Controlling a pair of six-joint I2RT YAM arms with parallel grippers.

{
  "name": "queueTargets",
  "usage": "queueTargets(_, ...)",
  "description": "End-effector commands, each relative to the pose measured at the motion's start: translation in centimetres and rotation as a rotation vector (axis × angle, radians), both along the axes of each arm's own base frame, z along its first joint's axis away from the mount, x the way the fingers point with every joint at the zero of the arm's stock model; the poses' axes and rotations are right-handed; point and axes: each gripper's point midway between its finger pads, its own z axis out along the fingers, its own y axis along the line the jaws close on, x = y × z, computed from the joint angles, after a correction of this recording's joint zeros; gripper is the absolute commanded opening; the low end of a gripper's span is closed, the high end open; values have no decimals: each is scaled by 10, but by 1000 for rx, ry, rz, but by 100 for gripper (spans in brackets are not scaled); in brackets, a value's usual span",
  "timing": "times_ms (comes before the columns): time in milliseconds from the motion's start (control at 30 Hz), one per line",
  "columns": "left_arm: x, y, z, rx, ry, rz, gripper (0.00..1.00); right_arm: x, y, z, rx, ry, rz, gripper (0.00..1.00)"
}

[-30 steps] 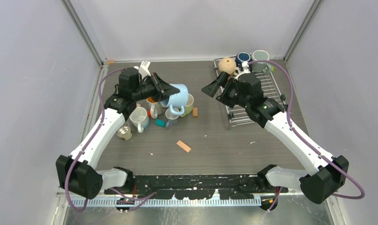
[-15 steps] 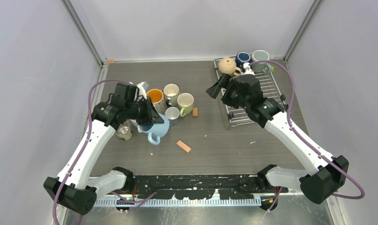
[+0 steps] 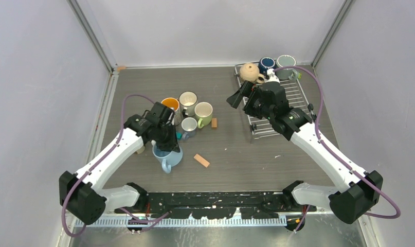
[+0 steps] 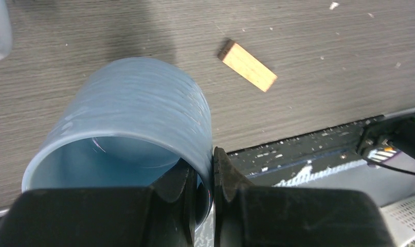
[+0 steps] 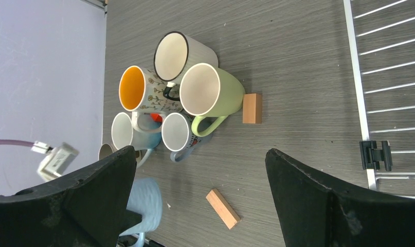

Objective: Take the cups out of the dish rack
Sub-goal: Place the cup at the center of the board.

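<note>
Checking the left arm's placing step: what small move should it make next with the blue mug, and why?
Probably ease the blue mug down onto the table. The left gripper is shut on its rim, the mug is mouth up over bare table, apart from the block; whether it touches the table is unclear.

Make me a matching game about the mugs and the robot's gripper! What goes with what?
Things:
1. light blue mug
2. tan mug
3. lime green mug
4. right gripper

Places or states:
A. in the dish rack
B. wide open
C. pinched by the left gripper
D. on the table, beside a wooden block

Pairs: 1-C, 2-A, 3-D, 4-B
</note>
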Motion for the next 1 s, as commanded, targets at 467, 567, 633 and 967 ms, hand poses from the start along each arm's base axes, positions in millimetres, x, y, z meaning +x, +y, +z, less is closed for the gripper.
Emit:
queueTargets(467,72,-13,-45,73,-141,91,0,-3,-15,16,-18,-80,-31,100)
queueTargets(567,77,-12,-50,88,-153,101,0,-3,-16,16,-21,-83,-36,100)
queueTargets(633,80,-12,-53,96,-155,101,0,-3,-16,15,-24,-81,-35,100)
queueTargets(967,87,-10,-70,137,-152,103,0,-1,-14,13,-30,-73,-29,100)
